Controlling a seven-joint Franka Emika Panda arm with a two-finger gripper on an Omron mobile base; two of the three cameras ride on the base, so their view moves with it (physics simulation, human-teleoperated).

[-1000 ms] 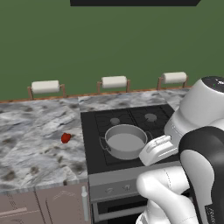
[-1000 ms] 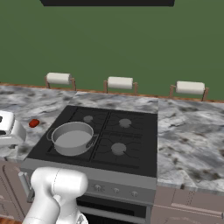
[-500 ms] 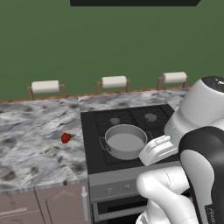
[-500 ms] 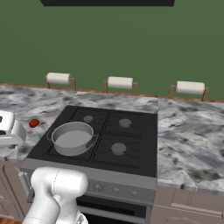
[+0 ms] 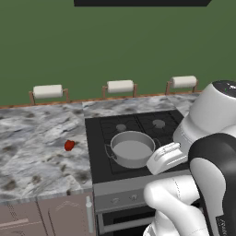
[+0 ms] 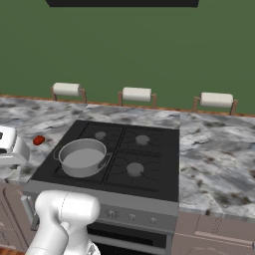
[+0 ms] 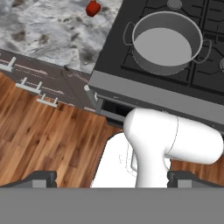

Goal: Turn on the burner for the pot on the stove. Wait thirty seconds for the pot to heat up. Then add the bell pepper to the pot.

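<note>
Pot [image 5: 132,148] near stove [image 5: 102,159] front edge; bell pepper [image 5: 69,145] well apart.

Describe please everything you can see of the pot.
The pot is wide, low and round, of grey metal, with a paler grey inside that looks empty. Two small loop handles stick out from opposite sides. It has no lid and stands upright on the front left burner grate of the stove. Nothing else touches it; the bell pepper lies apart on the counter to its left.
</note>
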